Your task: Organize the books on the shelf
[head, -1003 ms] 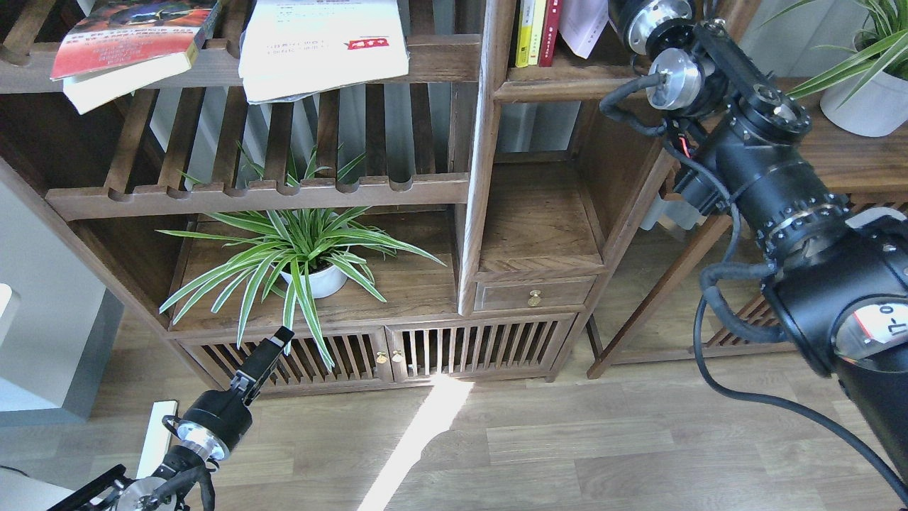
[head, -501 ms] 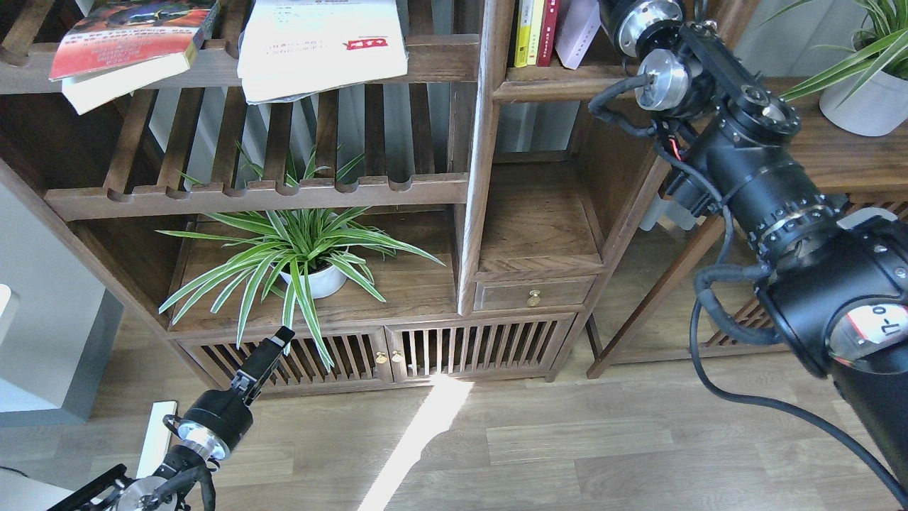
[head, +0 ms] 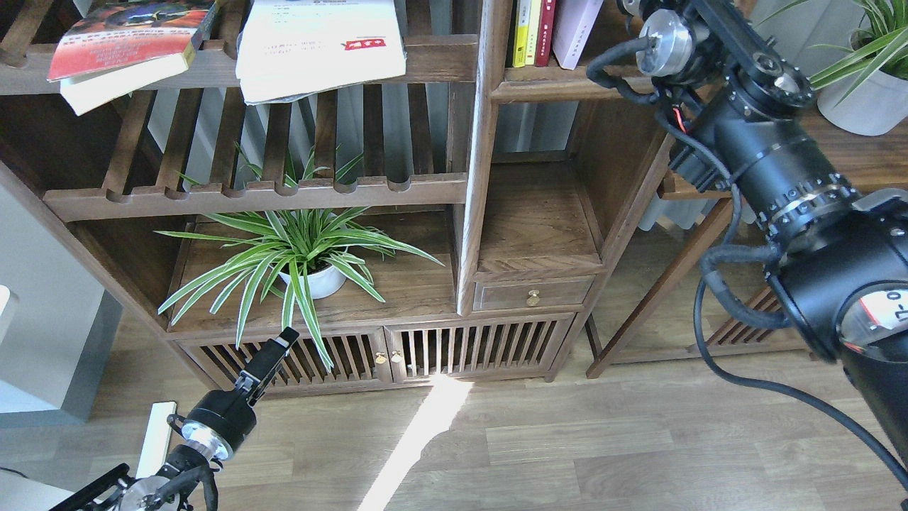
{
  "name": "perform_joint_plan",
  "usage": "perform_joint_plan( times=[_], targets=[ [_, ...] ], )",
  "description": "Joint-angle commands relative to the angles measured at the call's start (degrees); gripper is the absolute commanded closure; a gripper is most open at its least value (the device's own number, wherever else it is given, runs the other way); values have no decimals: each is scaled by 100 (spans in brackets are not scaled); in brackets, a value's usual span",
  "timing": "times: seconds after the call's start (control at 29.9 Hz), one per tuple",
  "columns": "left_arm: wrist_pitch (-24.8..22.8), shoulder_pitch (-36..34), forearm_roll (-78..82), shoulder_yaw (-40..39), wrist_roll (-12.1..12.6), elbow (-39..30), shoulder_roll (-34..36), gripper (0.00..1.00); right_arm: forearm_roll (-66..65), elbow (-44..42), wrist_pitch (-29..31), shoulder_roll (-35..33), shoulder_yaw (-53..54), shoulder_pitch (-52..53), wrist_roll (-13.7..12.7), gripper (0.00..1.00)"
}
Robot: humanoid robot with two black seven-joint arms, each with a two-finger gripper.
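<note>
A thick book with a red-orange and dark cover [head: 120, 35] lies flat on the upper slatted rack at the top left. Beside it lies a large white book with a red logo [head: 319, 42]. A thin pale booklet [head: 573, 32] stands nearly upright on the shelf [head: 560, 89], against yellow and red books [head: 533, 32] in the narrow cubby. My right arm [head: 752, 149] reaches up just right of the booklet, and its gripper is cut off by the top edge. My left gripper [head: 273, 355] hangs low at the bottom left, seen side-on, far from the books.
A spider plant in a white pot [head: 312, 280] stands on the wide lower board. Below the cubby is a small drawer with a brass knob [head: 533, 298] and slatted cabinet doors [head: 468, 348]. Another potted plant [head: 862, 92] sits on a side table at the right.
My right arm has risen and shifted slightly, its wrist now nearer the top edge. The pale booklet has gone from tilted to nearly upright against the red book. The left arm barely moved.
</note>
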Motion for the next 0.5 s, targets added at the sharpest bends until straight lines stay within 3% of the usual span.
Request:
perform_joint_plan(
  times=[0.0,0.47],
  targets=[
    [0,-12,-8,0,-8,0,0,2,-2,242,-165,14,-9,-129,-27,38],
    [0,-21,18,9,9,0,-9,2,-2,383,-482,-118,-9,81,-45,34]
  ],
)
